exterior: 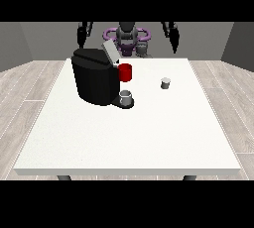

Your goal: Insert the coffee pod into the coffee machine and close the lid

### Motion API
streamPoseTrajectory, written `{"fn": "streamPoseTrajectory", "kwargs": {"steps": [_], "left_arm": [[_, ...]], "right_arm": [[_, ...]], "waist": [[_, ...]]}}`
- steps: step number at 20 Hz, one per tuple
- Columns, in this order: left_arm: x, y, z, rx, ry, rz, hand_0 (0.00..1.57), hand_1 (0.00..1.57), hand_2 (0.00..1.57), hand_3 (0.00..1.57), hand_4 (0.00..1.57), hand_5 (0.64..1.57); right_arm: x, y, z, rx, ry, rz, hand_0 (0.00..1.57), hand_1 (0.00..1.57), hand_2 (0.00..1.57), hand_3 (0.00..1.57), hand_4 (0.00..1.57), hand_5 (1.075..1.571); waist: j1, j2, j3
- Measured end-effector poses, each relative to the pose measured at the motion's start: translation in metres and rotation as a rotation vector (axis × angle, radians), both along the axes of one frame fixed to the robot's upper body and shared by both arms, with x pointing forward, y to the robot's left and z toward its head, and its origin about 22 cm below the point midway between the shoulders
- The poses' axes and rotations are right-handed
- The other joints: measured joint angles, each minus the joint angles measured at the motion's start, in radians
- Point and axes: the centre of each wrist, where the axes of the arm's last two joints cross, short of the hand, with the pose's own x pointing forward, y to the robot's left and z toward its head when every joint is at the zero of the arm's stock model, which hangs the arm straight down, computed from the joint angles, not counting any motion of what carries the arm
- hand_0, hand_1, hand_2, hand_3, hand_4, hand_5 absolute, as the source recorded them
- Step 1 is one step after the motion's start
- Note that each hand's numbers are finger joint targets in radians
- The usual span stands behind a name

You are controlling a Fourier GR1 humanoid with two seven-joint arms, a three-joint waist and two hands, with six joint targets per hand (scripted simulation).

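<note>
A black coffee machine (94, 81) stands on the white table (129, 138) at the left, its grey lid (110, 52) tilted up and open. Its red pod holder (125, 72) faces right, above a grey cup (126, 96) on the machine's base. A small grey coffee pod (165, 83) sits alone on the table to the right of the machine. The hand at the view's left (83, 33) and the hand at the view's right (172, 34) both hang raised behind the table's far edge, far from the pod and holding nothing.
The robot's torso (127, 37) with purple parts stands behind the table's far edge. Wooden floor surrounds the table on all sides.
</note>
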Motion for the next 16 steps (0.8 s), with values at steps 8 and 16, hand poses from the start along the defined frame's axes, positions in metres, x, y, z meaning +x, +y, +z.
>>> {"fn": "streamPoseTrajectory", "kwargs": {"steps": [8,16], "left_arm": [[0.007,0.03,0.01,0.16,-0.094,-0.148,0.0,0.0,0.0,0.0,0.0,1.571],[0.026,0.051,0.019,0.343,-0.132,-0.228,0.0,0.0,0.0,0.0,0.0,1.571]], "right_arm": [[0.002,0.0,-0.004,-0.026,-0.014,-0.054,0.0,0.0,0.0,0.0,0.0,1.571],[0.007,0.011,-0.002,-0.108,-0.053,-0.122,0.0,0.0,0.0,0.0,0.0,1.571]], "waist": [[-0.018,0.027,0.0079],[-0.057,0.061,0.0093]]}}
